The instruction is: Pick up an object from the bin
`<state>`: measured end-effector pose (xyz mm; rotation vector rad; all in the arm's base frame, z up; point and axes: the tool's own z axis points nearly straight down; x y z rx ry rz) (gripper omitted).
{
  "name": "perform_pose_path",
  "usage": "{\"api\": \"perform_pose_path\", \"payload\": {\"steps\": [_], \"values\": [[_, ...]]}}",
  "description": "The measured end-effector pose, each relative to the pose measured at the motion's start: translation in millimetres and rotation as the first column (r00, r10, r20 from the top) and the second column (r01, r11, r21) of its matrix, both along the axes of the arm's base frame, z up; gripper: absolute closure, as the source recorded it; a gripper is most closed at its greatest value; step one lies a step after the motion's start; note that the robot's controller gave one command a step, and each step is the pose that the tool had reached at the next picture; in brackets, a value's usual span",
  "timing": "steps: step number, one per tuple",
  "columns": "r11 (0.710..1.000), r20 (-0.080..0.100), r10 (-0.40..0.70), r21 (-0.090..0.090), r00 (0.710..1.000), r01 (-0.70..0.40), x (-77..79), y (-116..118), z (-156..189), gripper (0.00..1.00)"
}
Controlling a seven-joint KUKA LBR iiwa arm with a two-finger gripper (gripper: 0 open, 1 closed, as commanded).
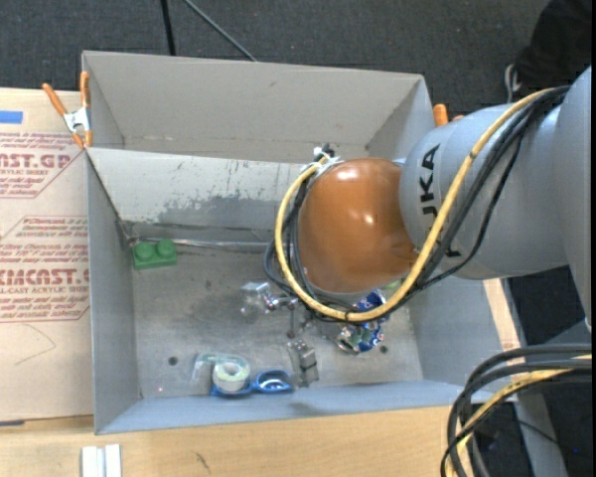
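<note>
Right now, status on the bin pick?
Gripper low over bin floor, front-centre; hold unclear. Nearest thing: blue-and-white crumpled piece just right of it. White ring and blue piece by front wall, green block far left.

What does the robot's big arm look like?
It is a fat, round, pale grey arm with black letters on it. A shiny orange-brown dome cover sits at its wrist, and yellow and black cables loop around it.
</note>
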<state>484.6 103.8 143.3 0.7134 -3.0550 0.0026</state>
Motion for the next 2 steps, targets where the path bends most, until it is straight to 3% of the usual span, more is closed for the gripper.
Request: {"api": "perform_pose_path", "payload": {"steps": [1, 2], "values": [[0.892, 0.002, 0.452, 0.005, 0.892, -0.452, 3.2, 15.4, -75.0, 0.0], [0.904, 0.012, 0.428, 0.002, 0.904, -0.428, -1.1, 49.8, -72.2, 0.0]]}}
